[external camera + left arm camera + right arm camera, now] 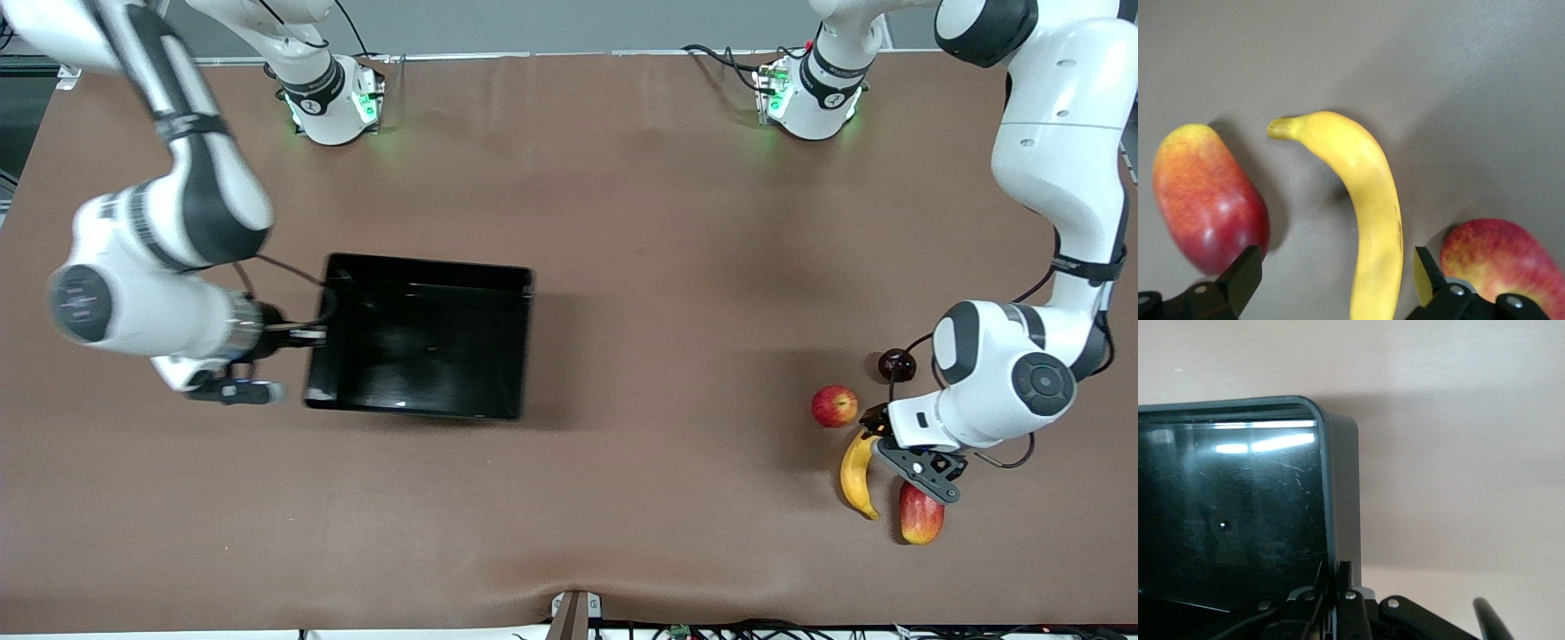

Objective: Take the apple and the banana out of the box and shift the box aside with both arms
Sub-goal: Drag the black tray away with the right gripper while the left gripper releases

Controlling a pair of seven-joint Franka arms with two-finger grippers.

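Observation:
The black box [418,338] is held up off the table toward the right arm's end. My right gripper [309,336] is shut on the box's end wall; the right wrist view shows its fingers [1346,577] pinching the rim [1341,487]. The yellow banana [858,476] lies toward the left arm's end, with the red-and-yellow apple [834,406] just farther from the camera. My left gripper [876,437] is open, low over the banana's end nearest the apple. In the left wrist view the banana [1365,200] lies between the open fingers [1241,280], and the apple [1505,263] is beside it.
A red-and-yellow mango [920,514] lies beside the banana, nearer the camera, and shows in the left wrist view [1208,197]. A dark plum [896,364] lies farther back, next to the left arm's wrist. Brown table surface [676,356] lies between the box and the fruits.

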